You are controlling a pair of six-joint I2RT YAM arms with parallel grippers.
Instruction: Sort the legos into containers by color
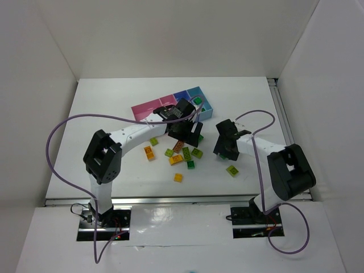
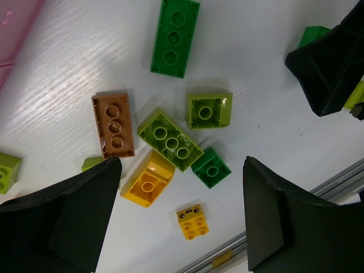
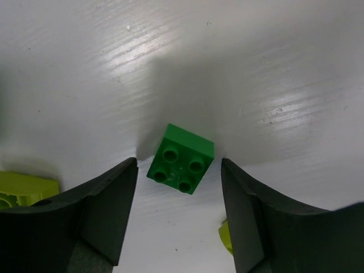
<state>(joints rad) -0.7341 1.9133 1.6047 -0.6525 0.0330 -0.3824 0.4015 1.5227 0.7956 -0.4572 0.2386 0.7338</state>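
Note:
The containers are a joined row at the back: pink bins (image 1: 147, 108), a darker blue bin (image 1: 182, 95) and a light blue bin (image 1: 206, 107) with a green lego (image 1: 197, 101) in it. My left gripper (image 1: 185, 135) (image 2: 182, 219) is open and empty above a cluster of legos: a long dark green one (image 2: 174, 37), brown (image 2: 114, 125), lime (image 2: 170, 139), square lime (image 2: 209, 110), small dark green (image 2: 211, 167), yellow (image 2: 148, 182) and a small yellow one with a face (image 2: 193, 221). My right gripper (image 1: 223, 151) (image 3: 179, 210) is open, low over the table, with a dark green square lego (image 3: 181, 158) lying between its fingertips, untouched.
Loose legos lie apart from the cluster: orange (image 1: 149, 152), lime (image 1: 154, 141), orange (image 1: 178, 177) and lime (image 1: 232, 170). White walls enclose the table. A metal rail (image 1: 170, 200) runs along the near edge. The two grippers are close together.

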